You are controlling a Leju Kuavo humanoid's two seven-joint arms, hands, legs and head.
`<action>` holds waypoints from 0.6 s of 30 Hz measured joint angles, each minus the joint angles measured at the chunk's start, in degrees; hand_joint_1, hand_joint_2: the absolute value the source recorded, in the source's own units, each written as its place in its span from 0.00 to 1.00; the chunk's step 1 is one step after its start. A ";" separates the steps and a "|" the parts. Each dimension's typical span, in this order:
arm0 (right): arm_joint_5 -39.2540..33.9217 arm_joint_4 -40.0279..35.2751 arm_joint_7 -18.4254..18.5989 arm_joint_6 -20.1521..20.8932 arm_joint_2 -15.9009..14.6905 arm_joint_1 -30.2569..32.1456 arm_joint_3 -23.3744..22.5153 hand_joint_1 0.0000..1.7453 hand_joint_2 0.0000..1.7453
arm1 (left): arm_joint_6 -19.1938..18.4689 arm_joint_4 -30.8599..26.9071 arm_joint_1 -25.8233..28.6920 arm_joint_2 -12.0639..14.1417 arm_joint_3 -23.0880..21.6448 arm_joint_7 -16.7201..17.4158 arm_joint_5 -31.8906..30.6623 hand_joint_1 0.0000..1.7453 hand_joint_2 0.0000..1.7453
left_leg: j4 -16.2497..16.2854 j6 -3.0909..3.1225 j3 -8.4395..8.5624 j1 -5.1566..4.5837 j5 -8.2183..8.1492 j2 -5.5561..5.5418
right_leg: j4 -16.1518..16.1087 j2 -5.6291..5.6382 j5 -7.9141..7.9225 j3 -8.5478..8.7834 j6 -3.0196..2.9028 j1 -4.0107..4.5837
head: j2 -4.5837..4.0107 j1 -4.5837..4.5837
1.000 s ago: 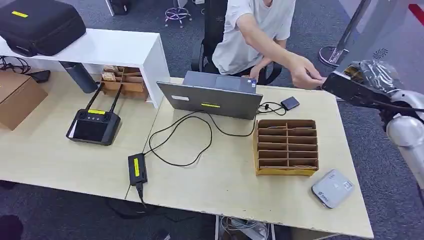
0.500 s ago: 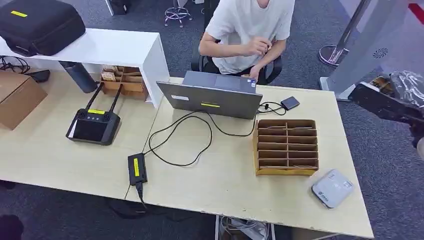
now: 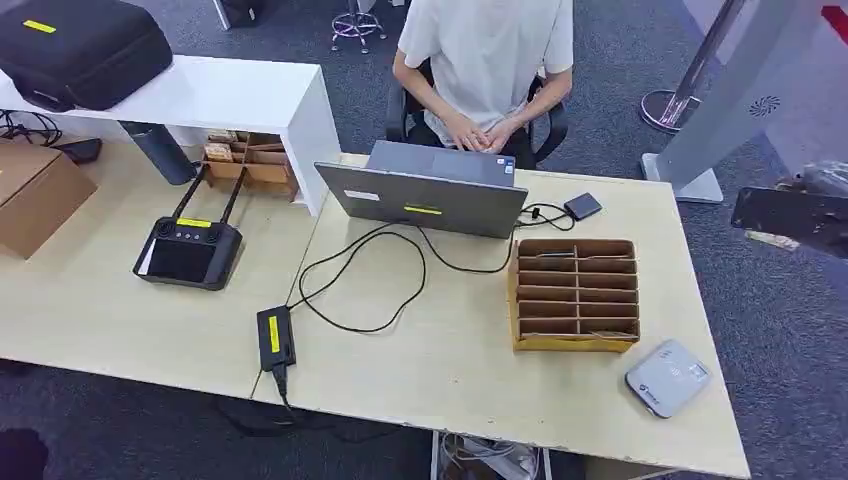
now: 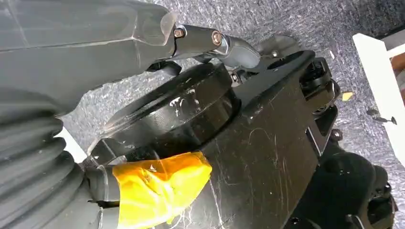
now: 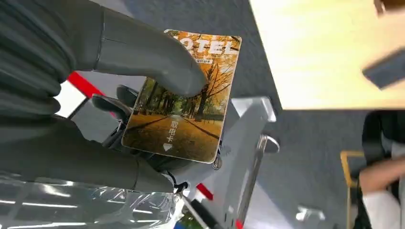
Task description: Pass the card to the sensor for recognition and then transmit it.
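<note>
In the right wrist view my thumb [image 5: 148,55] and the darker fingers behind pinch a hotel card [image 5: 184,107] printed with orange autumn trees. My right hand [image 3: 795,213] hovers over the carpet beyond the table's right edge, level with the cardboard organizer. The sensor [image 3: 667,377], a flat grey-white reader, lies on the table's front right corner, nearer to me than the hand. My left hand [image 4: 119,119] hangs beside my body, holding nothing, with its thumb and a yellow-taped finger [image 4: 160,186] apart.
A cardboard card organizer [image 3: 573,293] stands beside the sensor. Behind it are an open laptop [image 3: 425,190] with cables and a small black box [image 3: 581,206]. A person [image 3: 487,55] sits across the table. A white gate post [image 3: 725,100] stands at the right.
The person's arm, stretched out to my right hand a second ago, has drawn back to their lap. My right hand has moved right and lower, off the table's edge.
</note>
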 joint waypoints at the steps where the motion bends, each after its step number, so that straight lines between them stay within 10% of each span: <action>1: -3.15 -1.53 1.38 3.61 -1.86 -4.13 3.28 1.00 1.00 | -0.13 0.00 0.22 0.07 0.11 -0.29 0.59 0.00 1.00 | 0.00 0.00 -0.03 -0.01 0.00 0.00 | 0.00 0.00 0.00 -0.04 0.00 -0.02 | 0.00 -0.02; 8: -14.62 -10.95 6.29 8.05 -9.50 -23.20 21.57 1.00 1.00 | -0.26 0.00 1.37 0.37 0.92 -1.27 3.10 0.00 1.00 | 0.00 -0.01 -0.01 0.05 0.00 0.03 | 0.00 0.05 -0.02 -0.11 -0.02 0.06 | 0.00 0.00; 18: -15.55 -22.01 5.20 -5.11 -18.19 -27.98 37.63 1.00 1.00 | 0.04 -0.26 2.24 0.66 1.01 -1.68 5.05 0.00 1.00 | 0.00 0.00 0.05 0.05 -0.01 0.04 | -0.03 0.08 -0.03 -0.04 -0.02 0.09 | 0.00 0.00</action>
